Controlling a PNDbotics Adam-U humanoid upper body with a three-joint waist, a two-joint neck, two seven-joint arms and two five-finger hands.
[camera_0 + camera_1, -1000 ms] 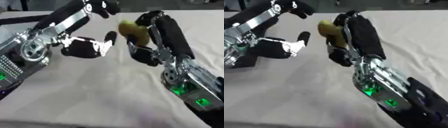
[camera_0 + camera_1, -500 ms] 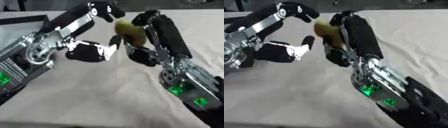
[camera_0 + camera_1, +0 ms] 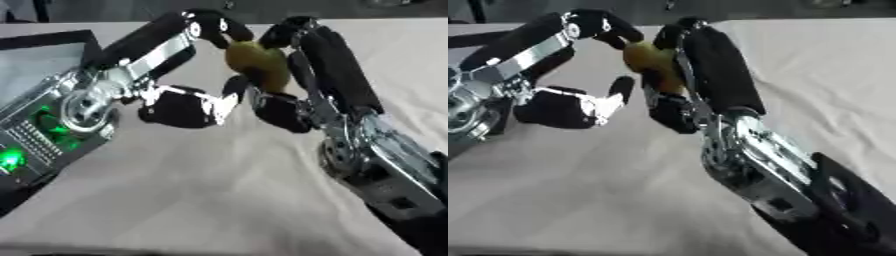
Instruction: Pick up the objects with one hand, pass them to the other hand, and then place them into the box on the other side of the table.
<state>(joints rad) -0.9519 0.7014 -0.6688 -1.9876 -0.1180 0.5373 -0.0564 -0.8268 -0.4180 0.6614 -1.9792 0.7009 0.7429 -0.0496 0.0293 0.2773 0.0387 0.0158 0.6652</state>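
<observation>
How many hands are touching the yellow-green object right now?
2. The right hand is curled round the yellow-green object, holding it above the table. The left hand has come in from the left, one finger meeting the object's top. Contact behind it is hidden.

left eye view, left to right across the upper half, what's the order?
box → left hand → yellow-green object → right hand
</observation>
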